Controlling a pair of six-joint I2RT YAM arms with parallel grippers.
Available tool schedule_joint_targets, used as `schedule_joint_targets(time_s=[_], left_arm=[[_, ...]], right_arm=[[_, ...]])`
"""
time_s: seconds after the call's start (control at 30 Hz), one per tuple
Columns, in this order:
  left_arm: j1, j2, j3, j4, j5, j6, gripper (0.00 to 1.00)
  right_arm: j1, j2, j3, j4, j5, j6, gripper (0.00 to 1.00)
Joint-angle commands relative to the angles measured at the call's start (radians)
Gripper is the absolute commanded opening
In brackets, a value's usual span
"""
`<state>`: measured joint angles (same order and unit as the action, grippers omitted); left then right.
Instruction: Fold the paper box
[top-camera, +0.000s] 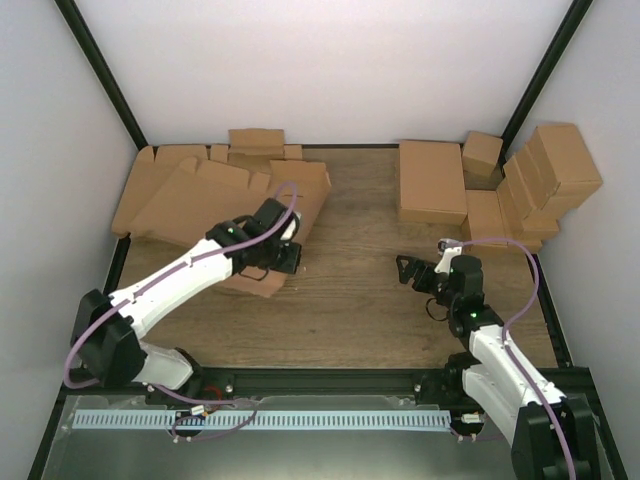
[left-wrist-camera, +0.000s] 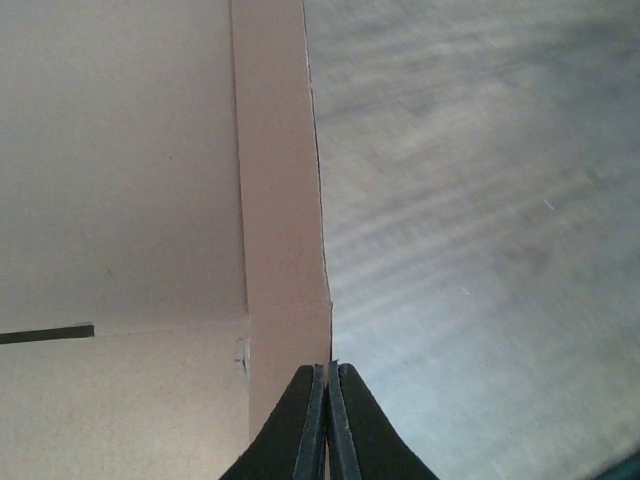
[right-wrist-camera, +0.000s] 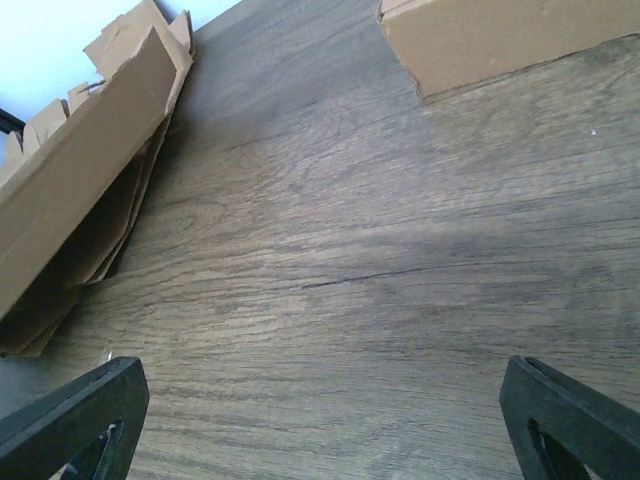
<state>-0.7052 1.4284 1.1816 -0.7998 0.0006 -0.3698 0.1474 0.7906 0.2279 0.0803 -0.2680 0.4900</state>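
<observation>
Two arms are at work on the wooden table (top-camera: 350, 310), and they are doing quite different things. The left arm stretches forward and inward to the paper box (top-camera: 310, 195), which lies part-folded on the left half of the table, just in front of a spread of flat cardboard blanks (top-camera: 150, 185) against the back-left corner. One long side of the box stands raised; the rest is lifted off the table at its right side.

The left gripper (top-camera: 285, 255) sits at the near right edge of that sheet. From its wrist camera the two black fingers (left-wrist-camera: 305, 425) are pressed together, and the thin edge of a narrow cardboard strip runs straight down into the seam between them. It looks pinched there, though the contact itself is hard to make out.

The right gripper (top-camera: 415, 270) hangs over bare wood on the right half of the table, well apart from the box, its fingers (right-wrist-camera: 75, 420) spread wide with nothing between them.

Behind it rests a wide flat closed box (top-camera: 432, 180), and a heap of smaller finished boxes (top-camera: 555, 165) leans in the back-right corner.
</observation>
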Motion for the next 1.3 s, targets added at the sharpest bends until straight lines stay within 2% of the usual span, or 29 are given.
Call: schedule_joint_targets(time_s=[0.0, 0.1, 0.13, 0.2, 0.23, 0.33, 0.4, 0.5, 0.7, 0.8, 0.93, 1.27], left_arm=[[-0.069, -0.082, -0.091, 0.131, 0.198, -0.132, 0.04], [-0.095, -0.118, -0.158, 0.224, 0.280, -0.170, 0.05], [-0.096, -0.128, -0.170, 0.239, 0.297, -0.176, 0.12], [-0.095, -0.153, -0.176, 0.235, 0.273, -0.178, 0.50], [-0.095, -0.171, -0.176, 0.224, 0.244, -0.178, 0.61], [-0.092, -0.240, -0.174, 0.192, 0.135, -0.186, 0.81], [-0.077, -0.287, -0.183, 0.170, 0.063, -0.210, 0.89], [-0.005, -0.347, -0.219, 0.144, 0.023, -0.224, 0.93], [0.234, -0.445, -0.315, 0.108, 0.049, -0.235, 0.94], [0.309, -0.499, -0.377, 0.110, 0.080, -0.265, 0.94], [0.362, -0.563, -0.447, 0.076, 0.023, -0.321, 0.94], [0.400, -0.647, -0.500, 0.089, -0.047, -0.419, 0.95]], right_arm=[[0.010, 0.024, 0.044, 0.004, -0.013, -0.002, 1.00], [0.010, 0.026, 0.055, -0.001, -0.044, 0.020, 1.00], [0.010, 0.027, 0.055, 0.000, -0.061, 0.028, 1.00], [0.009, 0.035, 0.065, -0.005, -0.088, 0.046, 1.00], [0.010, 0.043, 0.073, -0.013, -0.098, 0.054, 1.00], [0.011, 0.081, 0.108, -0.020, -0.150, 0.072, 1.00], [0.013, 0.121, 0.128, -0.014, -0.190, 0.089, 1.00], [0.039, 0.220, 0.162, 0.002, -0.229, 0.113, 0.97], [0.169, 0.448, 0.254, 0.057, -0.254, 0.182, 0.93], [0.228, 0.548, 0.280, 0.117, -0.277, 0.247, 0.85], [0.300, 0.648, 0.318, 0.151, -0.238, 0.313, 0.81], [0.339, 0.845, 0.325, 0.351, -0.244, 0.456, 0.60]])
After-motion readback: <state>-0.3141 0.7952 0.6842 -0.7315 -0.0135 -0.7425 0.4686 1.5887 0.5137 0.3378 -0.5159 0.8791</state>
